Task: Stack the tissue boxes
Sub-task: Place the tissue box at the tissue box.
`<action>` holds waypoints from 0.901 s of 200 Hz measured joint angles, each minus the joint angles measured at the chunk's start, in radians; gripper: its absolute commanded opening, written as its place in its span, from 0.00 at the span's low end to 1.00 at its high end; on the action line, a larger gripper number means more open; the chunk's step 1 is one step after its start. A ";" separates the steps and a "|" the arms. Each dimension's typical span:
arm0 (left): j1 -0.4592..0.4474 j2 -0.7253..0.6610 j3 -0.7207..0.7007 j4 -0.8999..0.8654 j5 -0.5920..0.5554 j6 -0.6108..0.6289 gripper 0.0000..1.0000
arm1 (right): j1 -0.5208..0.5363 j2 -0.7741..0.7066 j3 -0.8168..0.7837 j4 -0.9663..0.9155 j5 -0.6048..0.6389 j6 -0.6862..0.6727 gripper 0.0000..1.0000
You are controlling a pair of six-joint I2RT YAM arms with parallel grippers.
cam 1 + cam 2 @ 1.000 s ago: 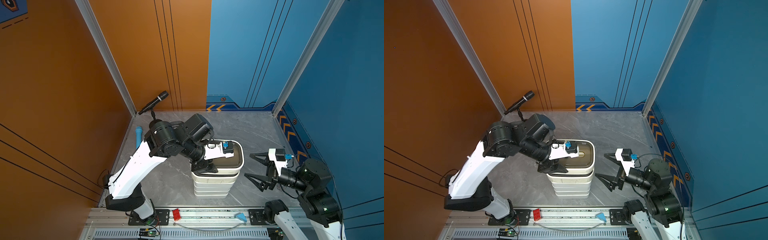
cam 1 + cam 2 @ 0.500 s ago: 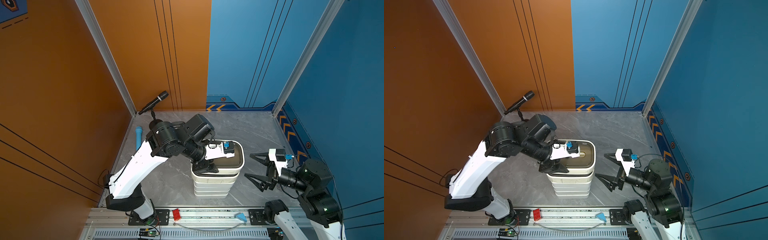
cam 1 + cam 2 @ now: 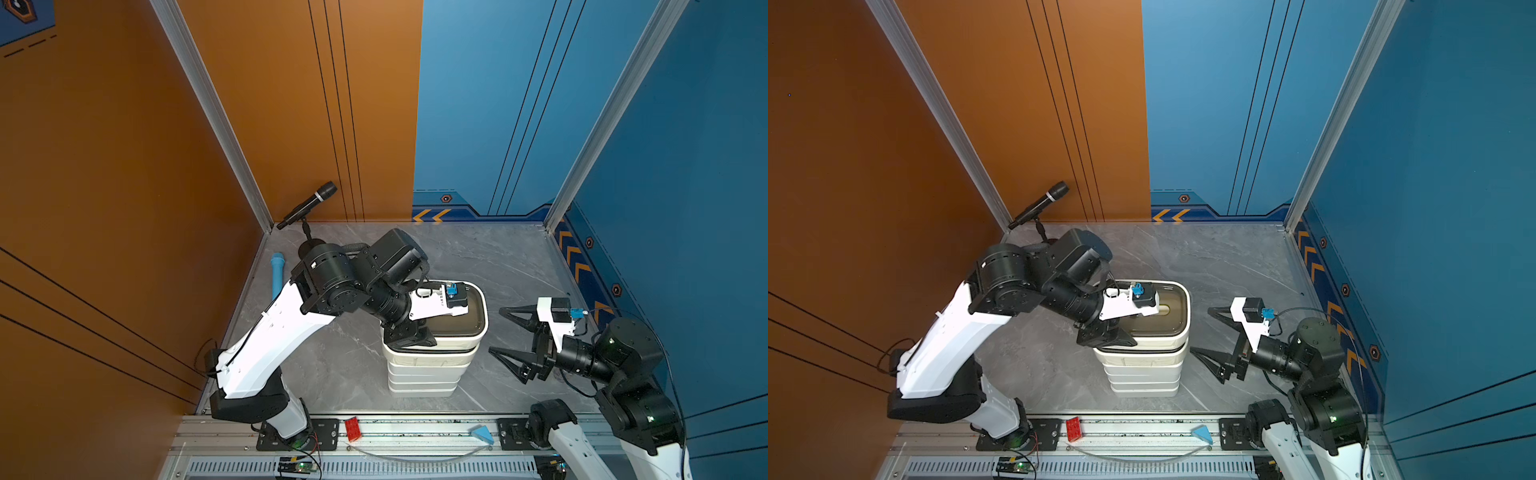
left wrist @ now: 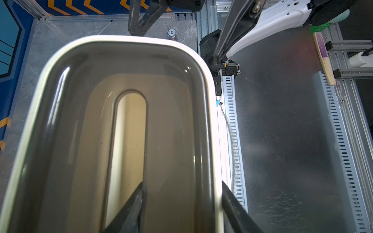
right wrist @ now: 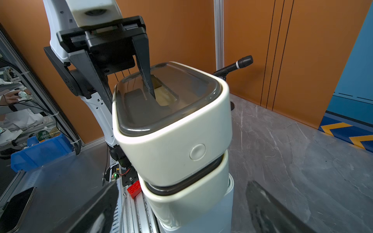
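Several cream tissue boxes stand in one stack (image 3: 424, 374) (image 3: 1144, 376) in the middle of the grey floor. The top tissue box (image 3: 471, 322) (image 3: 1175, 309) (image 4: 171, 121) (image 5: 171, 145) has a dark brown translucent lid with an oval slot. It sits slightly skewed over a like box with a dark lid. My left gripper (image 3: 409, 332) (image 4: 182, 183) (image 5: 129, 94) is shut on the top box's long wall, one finger in the slot and one outside. My right gripper (image 3: 496, 330) (image 3: 1200, 331) (image 5: 182, 182) stands open just right of the stack, holding nothing.
A black microphone (image 3: 307, 205) on a stand rises at the back left corner, with a blue cylinder (image 3: 277, 276) lying by the left wall. On the front rail lie a red brick (image 3: 352, 428) and a blue wedge (image 3: 482, 434). Orange and blue walls close in three sides.
The left arm's elbow has shifted a trace. The top box, the stack and the right gripper stand as before.
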 measured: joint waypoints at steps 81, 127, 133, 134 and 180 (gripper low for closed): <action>-0.002 -0.009 -0.006 0.000 0.008 -0.011 0.52 | 0.003 0.000 -0.001 0.000 0.000 0.011 1.00; -0.013 -0.009 -0.006 0.000 0.008 -0.014 0.52 | 0.005 0.000 -0.003 0.000 0.000 0.015 1.00; -0.014 -0.009 -0.006 0.000 0.008 -0.015 0.52 | 0.005 0.000 -0.003 0.000 0.000 0.015 1.00; -0.014 -0.009 -0.006 0.000 0.008 -0.015 0.52 | 0.005 0.000 -0.003 0.000 0.000 0.015 1.00; -0.020 -0.009 -0.008 0.000 0.007 -0.018 0.53 | 0.006 0.000 -0.010 0.002 0.000 0.018 1.00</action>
